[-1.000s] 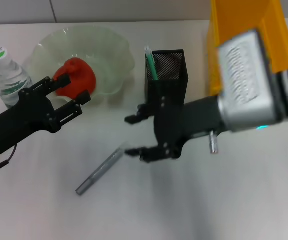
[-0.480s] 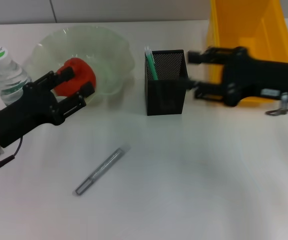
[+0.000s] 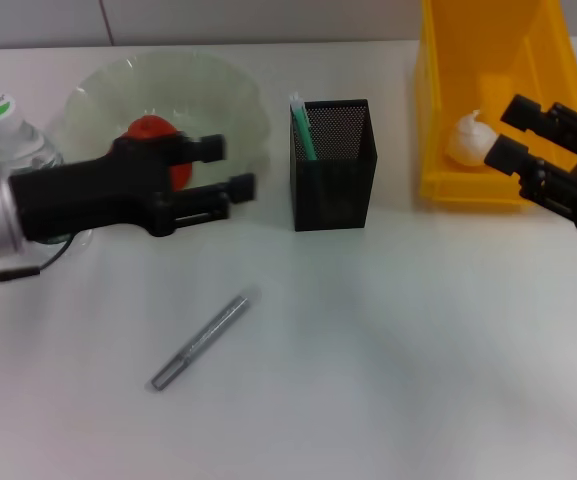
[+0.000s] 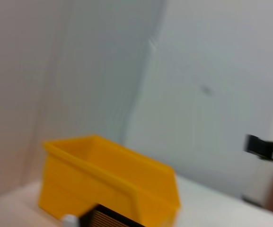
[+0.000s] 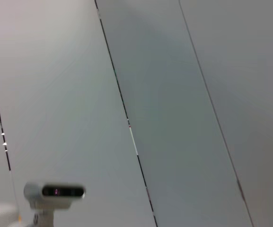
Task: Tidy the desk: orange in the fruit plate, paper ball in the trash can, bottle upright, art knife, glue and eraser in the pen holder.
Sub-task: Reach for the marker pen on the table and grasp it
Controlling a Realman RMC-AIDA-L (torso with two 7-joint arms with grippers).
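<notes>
Lying on the bare desk (image 3: 438, 380), the art knife (image 3: 200, 343) stands as the one item left loose, its long axis running diagonally from its near end toward the black pen holder (image 3: 332, 165). The left gripper (image 3: 233, 167) hovers above and beyond it, just in front of the fruit plate (image 3: 233, 95), with its two fingers spread wide and nothing between them. The knife sits nearer the robot than those fingertips and slightly to their left, which makes the left arm plainly the closer one for the pickup. A grasp would likely need the fingers turned across the knife's slanted length.

The right gripper (image 3: 528, 130) hangs at the trash can's (image 3: 488, 40) near right corner, fingers parted and empty. The paper ball (image 3: 465, 140) rests inside the can. The orange (image 3: 150, 135) sits in the plate, partly hidden by the left arm, and the bottle (image 3: 6, 130) stands upright beside it. A green stick with a white tip (image 3: 301, 125) already pokes from the holder.

A second ago the right gripper hung low over the desk just beside the knife; it has since swung away to the can. The left gripper, meanwhile, has pushed forward toward the holder. The knife has not moved.
</notes>
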